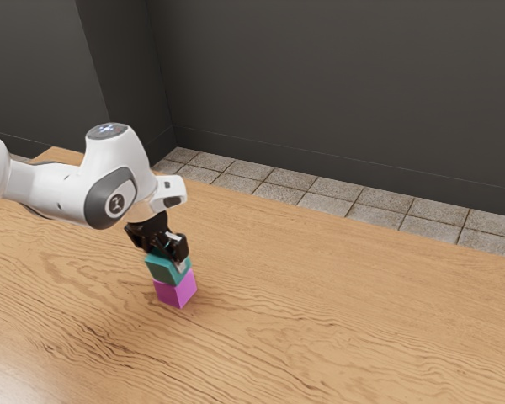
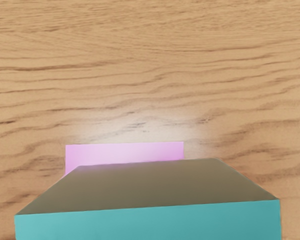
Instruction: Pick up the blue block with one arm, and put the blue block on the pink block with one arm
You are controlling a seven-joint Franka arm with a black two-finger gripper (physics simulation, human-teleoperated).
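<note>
The blue block [image 1: 167, 268] sits atop the pink block [image 1: 175, 291] on the table [image 1: 337, 320]

the table [image 1: 345, 295] is grained wood; the blue block [image 1: 166, 268] and pink block [image 1: 176, 291] look smooth, matt.

The arm [image 1: 55, 189] reached in from the exterior view's left, forearm nearly level, wrist [image 1: 118, 198] bent so the gripper [image 1: 168, 252] pointed downward.
</note>
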